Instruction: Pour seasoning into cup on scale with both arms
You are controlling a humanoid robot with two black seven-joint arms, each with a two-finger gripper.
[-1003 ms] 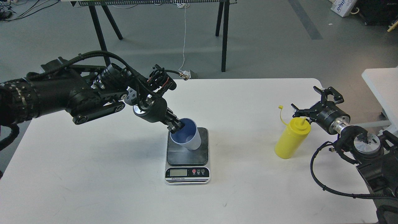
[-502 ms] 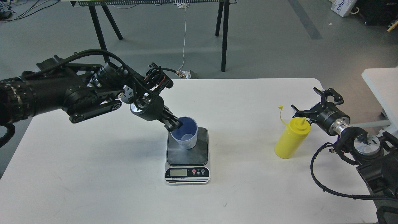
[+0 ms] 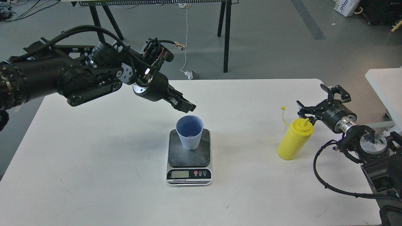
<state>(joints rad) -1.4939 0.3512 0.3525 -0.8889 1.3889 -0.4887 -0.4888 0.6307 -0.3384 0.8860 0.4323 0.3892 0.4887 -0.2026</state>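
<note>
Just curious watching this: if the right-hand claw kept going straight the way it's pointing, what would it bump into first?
Most likely the yellow seasoning bottle. The right gripper points leftward toward the bottle's top, fingers spread just behind its nozzle. From this single view, depth is unclear, so it might pass slightly behind it.

This is a lab or workshop floor, not a home: bare grey concrete floor [image 3: 267,40] with a darker painted stripe [image 3: 307,20] and loose cables [image 3: 19,9] trailing in the corner. A plain white folding table [image 3: 94,163] serves as the workbench, black trestle legs [image 3: 226,34] stand beyond it, and a white cord [image 3: 186,37] hangs down to the floor.
</note>
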